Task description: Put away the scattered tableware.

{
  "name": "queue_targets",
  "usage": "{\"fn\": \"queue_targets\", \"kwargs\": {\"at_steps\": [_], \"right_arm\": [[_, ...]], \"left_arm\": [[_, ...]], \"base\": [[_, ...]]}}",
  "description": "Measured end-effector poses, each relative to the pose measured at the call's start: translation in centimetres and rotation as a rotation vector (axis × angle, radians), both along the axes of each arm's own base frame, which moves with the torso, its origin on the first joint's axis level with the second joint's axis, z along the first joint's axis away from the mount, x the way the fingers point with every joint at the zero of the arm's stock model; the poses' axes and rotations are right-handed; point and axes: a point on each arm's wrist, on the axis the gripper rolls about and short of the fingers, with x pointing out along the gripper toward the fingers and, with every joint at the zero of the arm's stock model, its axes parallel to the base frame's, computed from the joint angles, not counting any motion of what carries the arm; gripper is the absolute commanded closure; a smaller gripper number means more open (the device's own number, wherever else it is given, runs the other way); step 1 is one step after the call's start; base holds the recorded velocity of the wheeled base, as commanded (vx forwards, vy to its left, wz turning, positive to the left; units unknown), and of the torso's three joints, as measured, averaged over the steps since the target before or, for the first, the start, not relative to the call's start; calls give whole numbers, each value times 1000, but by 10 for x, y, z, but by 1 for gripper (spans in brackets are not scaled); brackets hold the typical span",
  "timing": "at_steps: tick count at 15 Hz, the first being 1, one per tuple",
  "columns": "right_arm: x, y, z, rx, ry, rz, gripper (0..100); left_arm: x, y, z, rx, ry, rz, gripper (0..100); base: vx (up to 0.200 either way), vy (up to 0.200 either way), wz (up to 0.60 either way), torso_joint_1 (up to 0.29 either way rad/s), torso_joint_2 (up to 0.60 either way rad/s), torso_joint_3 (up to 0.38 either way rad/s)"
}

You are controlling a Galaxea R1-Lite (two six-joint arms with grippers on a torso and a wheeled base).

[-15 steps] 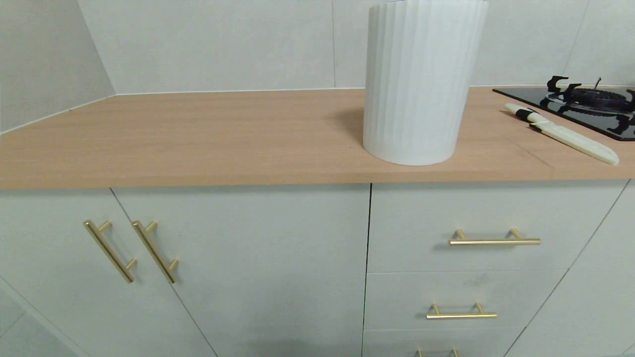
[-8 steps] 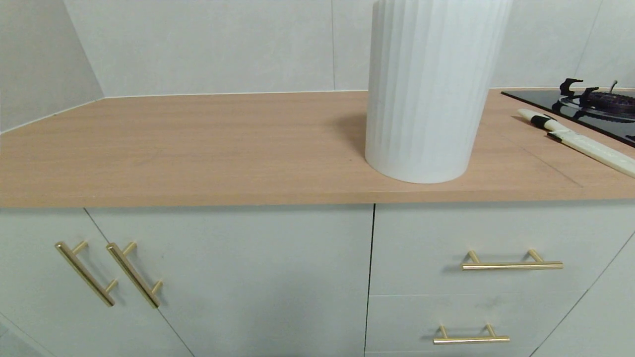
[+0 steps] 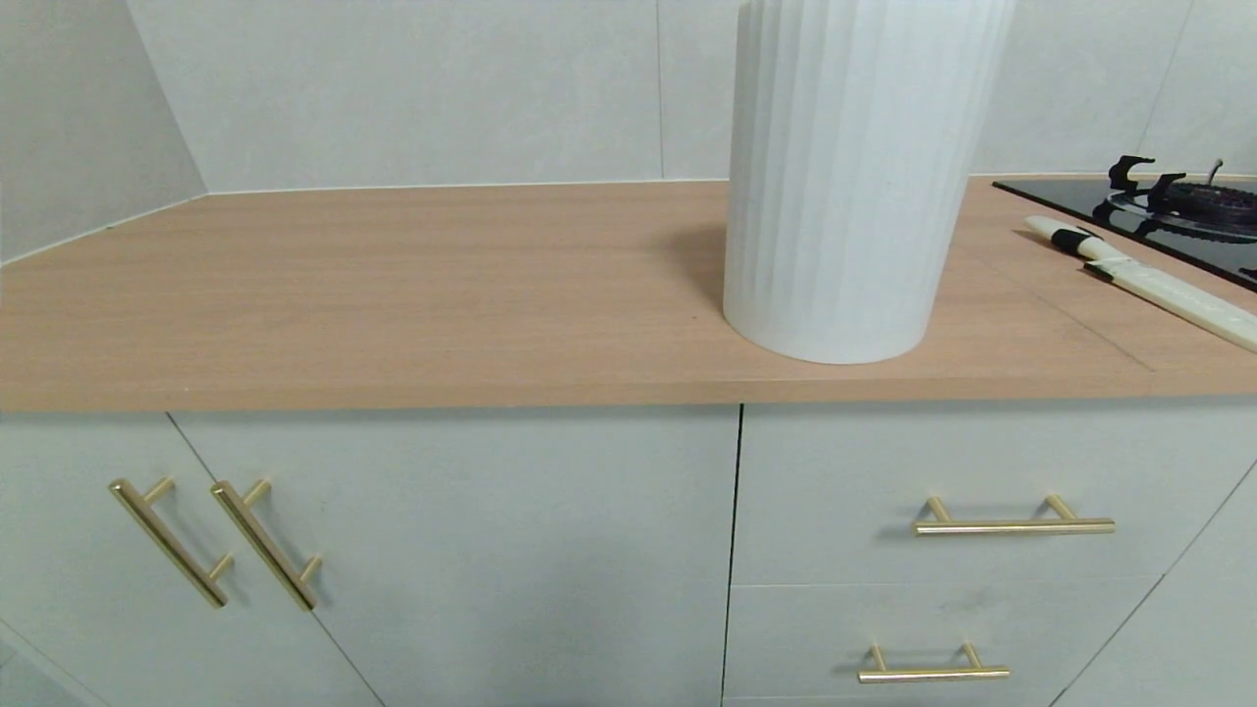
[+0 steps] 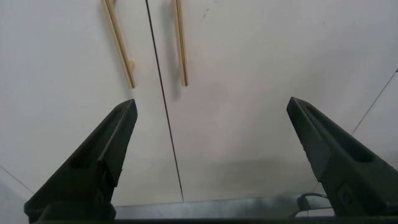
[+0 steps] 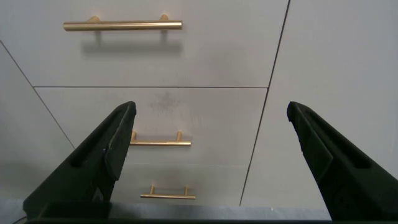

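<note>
Having shifted a second earlier, the head view had settled, so the approach looked finished. The knife lay on the counter, right of the ribbed container. Left tool and right tool hung released before the cabinet fronts.

Soft, even light: the white ribbed container casts a faint shadow to its left on the table; the hob gleams.

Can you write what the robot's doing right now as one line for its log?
left gripper: open, facing cabinet doors | right gripper: open, facing drawers | knife: on counter, untouched
</note>
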Motion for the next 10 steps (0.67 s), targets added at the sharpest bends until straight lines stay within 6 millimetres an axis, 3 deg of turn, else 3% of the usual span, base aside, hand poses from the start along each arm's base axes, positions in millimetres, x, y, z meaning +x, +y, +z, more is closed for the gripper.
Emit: {"fn": "queue_targets", "kwargs": {"at_steps": [6, 10], "right_arm": [[0, 0, 0, 1, 0, -1, 0], [0, 0, 0, 1, 0, 0, 0]], "left_arm": [[0, 0, 0, 0, -1, 0, 0], [0, 0, 0, 0, 0, 0, 0]], "base": [[0, -200, 0, 2, 2, 2], [0, 0, 0, 0, 0, 0]]}}
